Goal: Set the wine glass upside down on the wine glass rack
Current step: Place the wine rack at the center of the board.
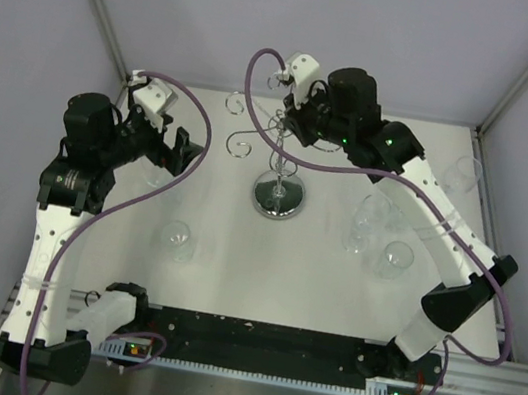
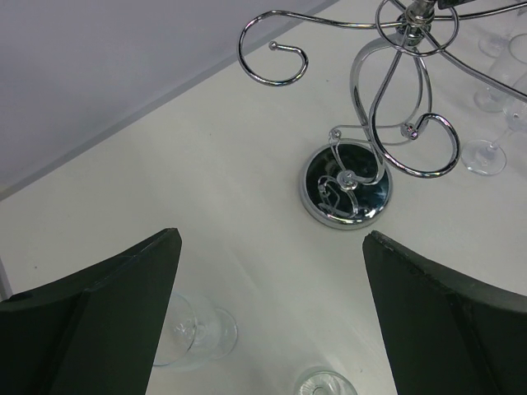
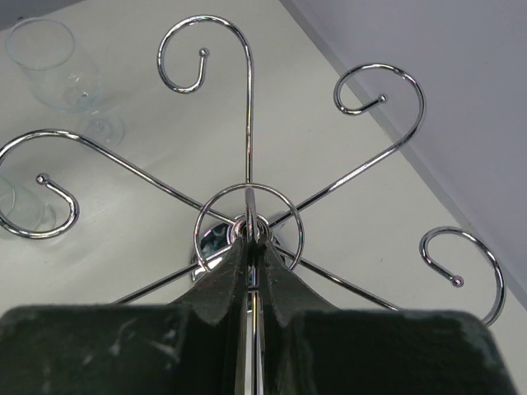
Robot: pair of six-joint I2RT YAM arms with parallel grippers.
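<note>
The wine glass rack (image 1: 277, 198) stands mid-table on its round mirrored base, chrome scroll arms spread at the top. My right gripper (image 1: 283, 126) is above it and shut on a thin wire at the rack's top hub (image 3: 249, 222), with the fingertips (image 3: 233, 255) pressed together on it. My left gripper (image 1: 186, 152) is open and empty, left of the rack; its wrist view shows the rack base (image 2: 346, 185) ahead. A clear wine glass (image 1: 179, 239) sits on the table near the left arm and shows under the left finger (image 2: 198, 331).
More clear glasses stand on the table to the right (image 1: 372, 221), (image 1: 398, 258), at the far right edge (image 1: 465, 176). Another glass rim (image 2: 328, 383) lies below the left gripper. Grey walls close in the back and sides.
</note>
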